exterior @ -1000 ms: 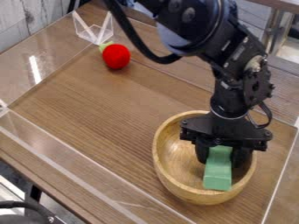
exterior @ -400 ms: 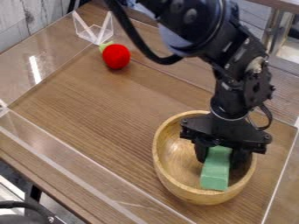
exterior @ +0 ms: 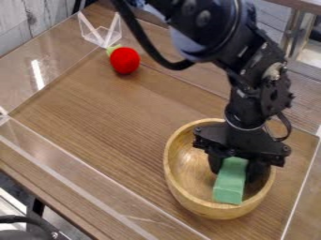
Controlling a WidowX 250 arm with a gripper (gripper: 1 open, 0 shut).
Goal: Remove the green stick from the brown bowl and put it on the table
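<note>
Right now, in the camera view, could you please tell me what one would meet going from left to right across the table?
red ball → brown bowl → green stick, standing in the bowl with the claw shut on it.

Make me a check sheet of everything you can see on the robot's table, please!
Surface: wood-grain table, clear plastic walls along its edges.
Job's things: green stick inside the bowl, leaning against the bowl's inner wall, not yet on the table.
Clutter: red ball at the far side, apart from the bowl.
Grippers: gripper points down into the bowl, shut on the stick's top end.
Cables: black ones along the arm and at the bottom-left corner.
Surroundings: a clear folded plastic piece behind the ball; the rest is too blurred to tell.
</note>
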